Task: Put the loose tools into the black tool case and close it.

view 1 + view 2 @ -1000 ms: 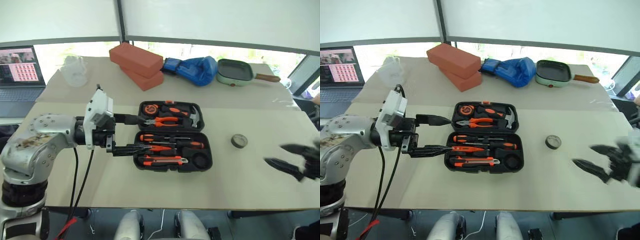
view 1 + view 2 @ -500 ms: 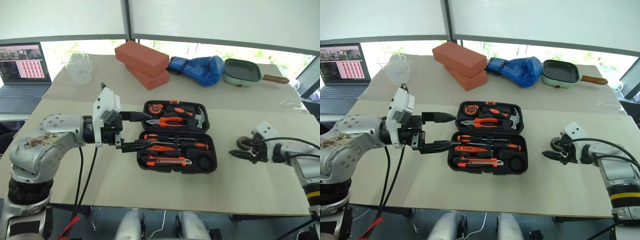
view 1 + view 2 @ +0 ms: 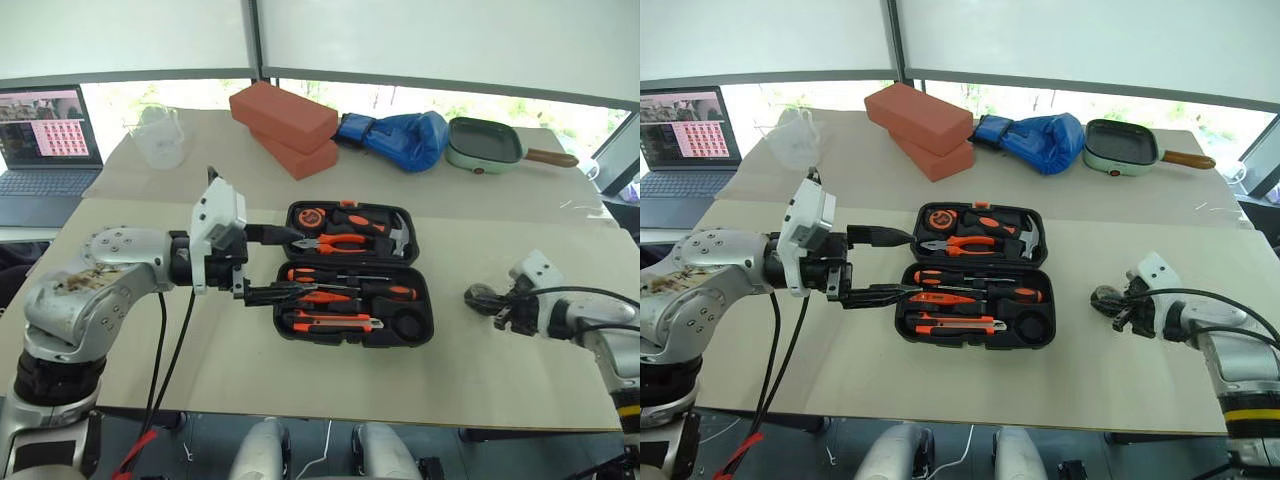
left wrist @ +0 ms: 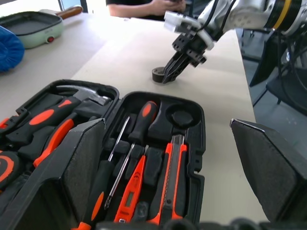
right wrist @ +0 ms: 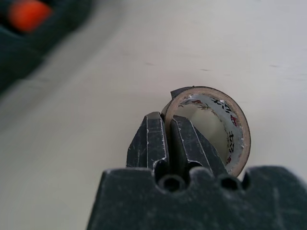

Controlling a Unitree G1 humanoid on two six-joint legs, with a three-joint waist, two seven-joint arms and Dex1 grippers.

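partly hidden: tape roll (image 5: 211,127) wall pinched by right end effector (image 5: 167,139).

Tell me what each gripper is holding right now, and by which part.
The right gripper is shut on the tape roll, pinching its wall with one finger inside the ring and one outside. The left gripper holds nothing, open over the black tool case.

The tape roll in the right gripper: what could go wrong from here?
1. The right gripper pinches only the thin wall of the tape roll, near its edge, so the roll may swing or slip when lifted.
2. The round slot in the black tool case looks snug; a tilted roll could catch on its rim.
3. The open left gripper hovers at the case's left edge.
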